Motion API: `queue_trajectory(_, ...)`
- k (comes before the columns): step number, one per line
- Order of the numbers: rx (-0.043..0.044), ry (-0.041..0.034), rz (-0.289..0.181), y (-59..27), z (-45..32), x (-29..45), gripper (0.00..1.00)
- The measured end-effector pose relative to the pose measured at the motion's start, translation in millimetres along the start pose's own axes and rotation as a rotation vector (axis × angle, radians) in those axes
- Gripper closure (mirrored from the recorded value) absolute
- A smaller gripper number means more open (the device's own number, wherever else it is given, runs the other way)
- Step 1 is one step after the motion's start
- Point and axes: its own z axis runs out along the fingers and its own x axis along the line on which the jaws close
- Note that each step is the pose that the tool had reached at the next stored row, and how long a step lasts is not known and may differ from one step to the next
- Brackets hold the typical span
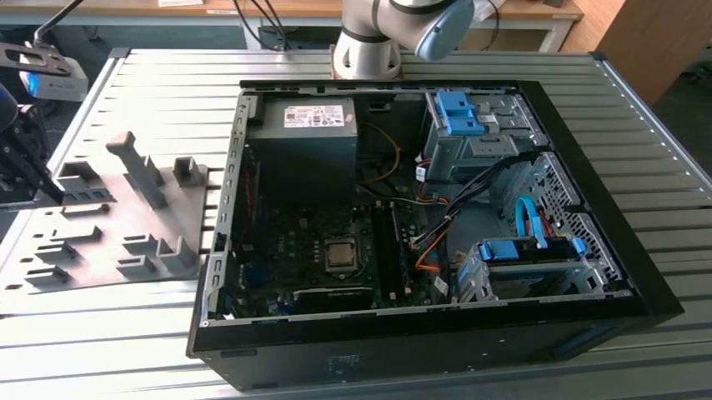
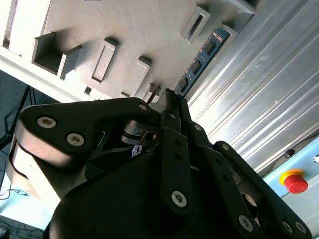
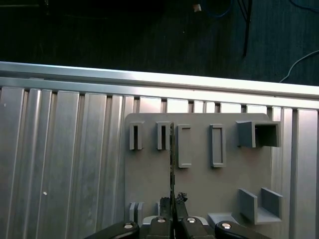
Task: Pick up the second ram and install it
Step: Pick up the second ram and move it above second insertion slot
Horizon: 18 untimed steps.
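The claw (image 2: pixel 167 97) is pinched shut on the second ram (image 2: pixel 202 57), held edge-on over the gray holder tray (image 1: pixel 98 250) at nine o'clock from the open computer case (image 1: pixel 665 298) (grasp apparently made); installation is not yet done.

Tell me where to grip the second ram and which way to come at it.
Pinch the second ram across its two flat faces, near its long thin edge. In the first wrist view it shows edge-on against the grey holder, that thin edge turned toward the gripper, so I would come straight down in line with the board.
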Motion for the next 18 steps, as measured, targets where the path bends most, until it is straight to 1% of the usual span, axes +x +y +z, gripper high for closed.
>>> queue_trajectory(12, -0.0001, 0.0001, 0.0, 0.7, -14.7, -0.7, 0.86)
queue_trajectory(18, 0.0001, -0.0001, 0.0, 0.9, -20.3, -1.0, 0.86)
